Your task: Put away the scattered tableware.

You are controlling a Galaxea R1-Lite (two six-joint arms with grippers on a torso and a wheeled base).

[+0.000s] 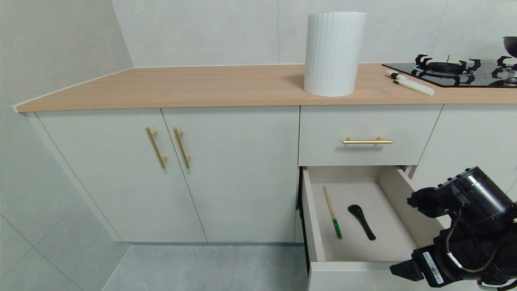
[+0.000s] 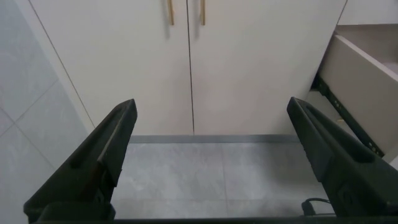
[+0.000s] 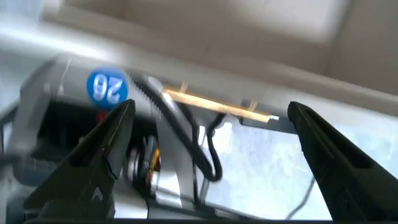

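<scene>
Shows left gripper [image 2: 208, 155] spread wide, empty, facing the cupboard doors [image 2: 249, 62], left of the open drawer [image 1: 394, 190] holding chopsticks [image 1: 332, 212] and spoon [image 1: 361, 221]. Puts right gripper [image 3: 211, 155] at the drawer's front right corner, fingers also spread, nothing held. Leaves pale utensils [image 1: 412, 85] on the counter [image 1: 202, 87] by the stove [image 1: 444, 68], above and beyond the right gripper, lying diagonally toward the counter edge; right arm nearer, likely its reach.

The counter [image 1: 202, 87] has a matt wood-grain top. The cabinet doors [image 1: 242, 173] look smooth and matt, with handles [image 1: 367, 141] of brass-coloured metal. The white cylinder [image 1: 333, 54] is ribbed and matt. The hob [image 1: 464, 79] is glossy black glass. In the matt beige drawer [image 1: 404, 210], the chopsticks [image 1: 332, 217] look wooden with green ends, and the black spoon [image 1: 361, 221] is smooth.
</scene>
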